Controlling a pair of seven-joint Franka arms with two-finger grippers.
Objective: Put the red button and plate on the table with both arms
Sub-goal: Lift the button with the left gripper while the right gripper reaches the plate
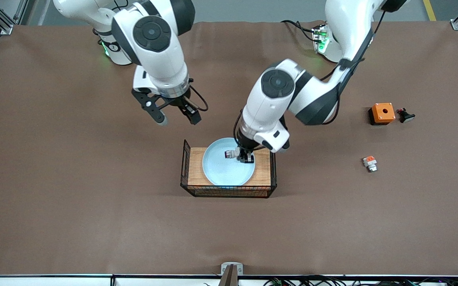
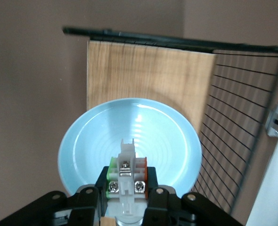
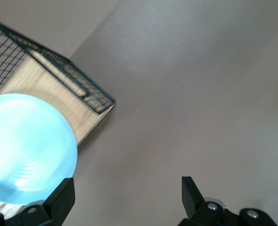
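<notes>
Brown table (image 1: 54, 178) — no legible writing visible.

wooden board (image 1: 197, 167), orange box (image 1: 382, 113), black knob (image 1: 405, 115), white-orange piece (image 1: 370, 163)

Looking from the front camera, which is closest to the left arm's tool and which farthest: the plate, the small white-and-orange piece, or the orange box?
1. The plate, directly under the left tool, which is shut on the red button.
2. The small white-and-orange piece, on the table toward the left arm's end.
3. The orange box, also toward that end, farther from the camera.
</notes>
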